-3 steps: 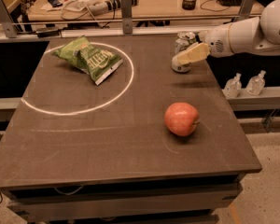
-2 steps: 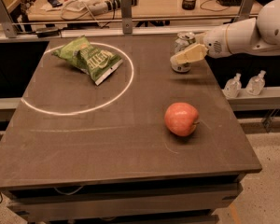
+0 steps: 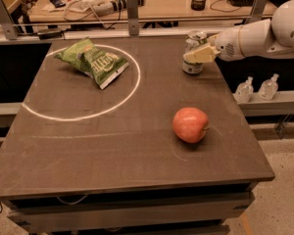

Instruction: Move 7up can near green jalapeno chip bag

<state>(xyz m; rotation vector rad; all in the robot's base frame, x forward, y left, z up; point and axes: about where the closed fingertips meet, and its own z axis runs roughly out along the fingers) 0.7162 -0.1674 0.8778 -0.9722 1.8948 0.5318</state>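
Note:
The 7up can [image 3: 192, 67] stands upright near the table's far right edge, its silver top showing. My gripper [image 3: 195, 56] reaches in from the right on a white arm and sits at the can, with its cream-coloured tip lying across the can's front. The green jalapeno chip bag [image 3: 94, 61] lies at the far left, inside a white circle drawn on the table, well apart from the can.
A red apple [image 3: 190, 124] sits at the right, nearer the front, below the can. The dark table [image 3: 112, 155] ends just right of the can. Two small clear bottles [image 3: 257, 88] stand on a ledge beyond that edge. A metal rail and desks run behind.
The arm has shifted only slightly. The can has shifted slightly back and right; the bag and apple stay where they were.

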